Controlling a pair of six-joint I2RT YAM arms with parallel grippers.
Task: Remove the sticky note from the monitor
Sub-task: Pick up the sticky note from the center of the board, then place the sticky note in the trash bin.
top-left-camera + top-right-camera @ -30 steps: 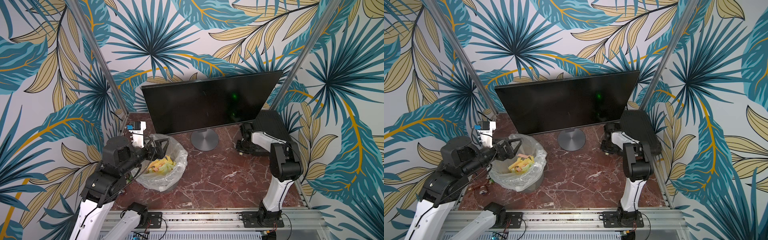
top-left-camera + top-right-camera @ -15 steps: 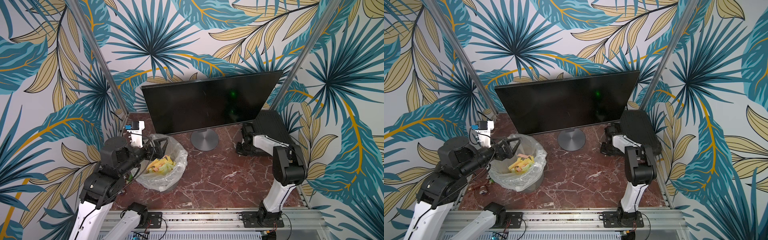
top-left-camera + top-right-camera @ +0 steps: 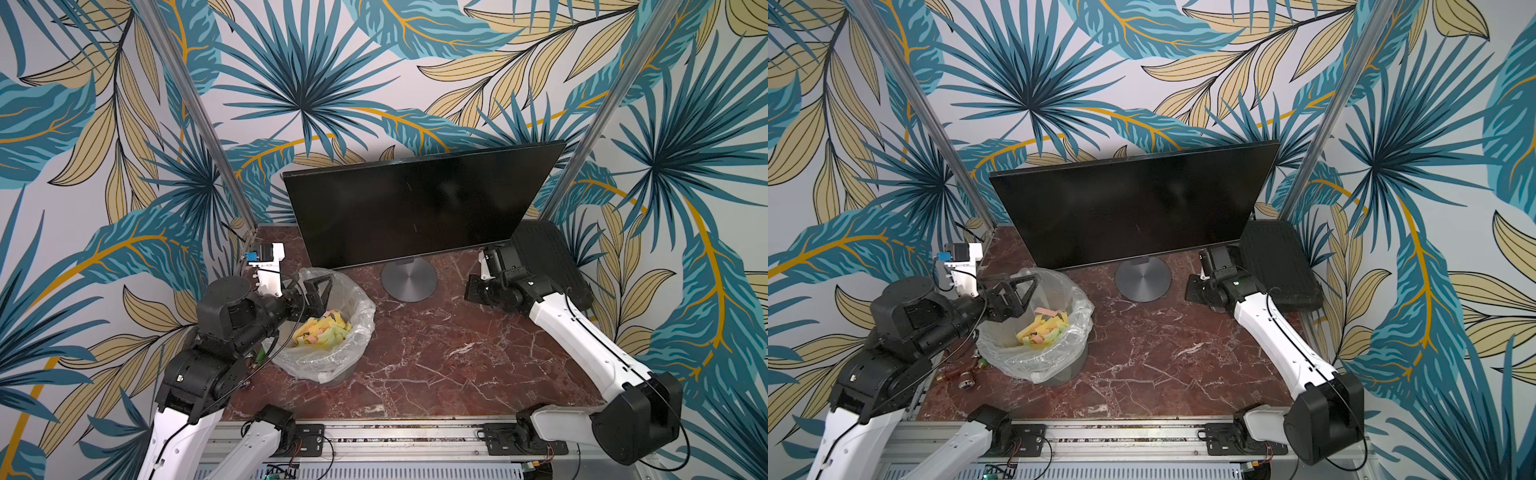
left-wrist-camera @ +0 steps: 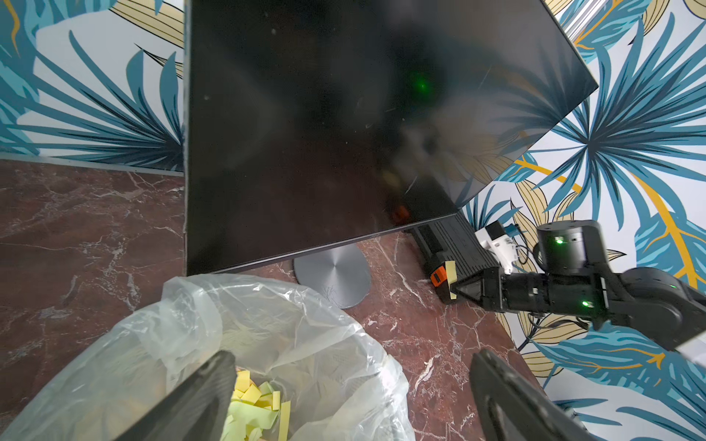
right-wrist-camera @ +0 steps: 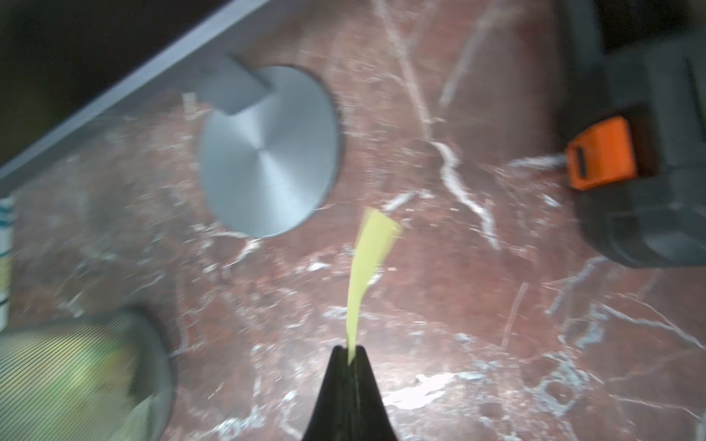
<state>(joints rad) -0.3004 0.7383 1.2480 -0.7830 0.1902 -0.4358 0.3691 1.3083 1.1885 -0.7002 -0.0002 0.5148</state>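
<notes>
**Note off the screen, pinched by a thin edge**

The right tool [image 5: 351,353] is clamped together on one narrow edge of the yellow sticky note [image 5: 368,267], which sticks out free above the counter [image 5: 496,305], well clear of the bare monitor [image 3: 415,208]. With so little paper gripped, a quick swing could pull it loose, or its glue may cling to a pad at release. The left tool [image 4: 353,357] hangs spread wide over the lined waste bin [image 3: 345,374], so carrying the note there risks the arms meeting. The black ribbed case [image 3: 548,257] crowds the right wrist.

Monitor [image 3: 1133,208] behind a lined bin [image 3: 1077,320]
Left gripper [image 3: 1023,297] gapes over the bin's paper scraps [image 3: 1042,326]; right gripper [image 3: 1194,291] beside black case [image 3: 1279,266]
</notes>
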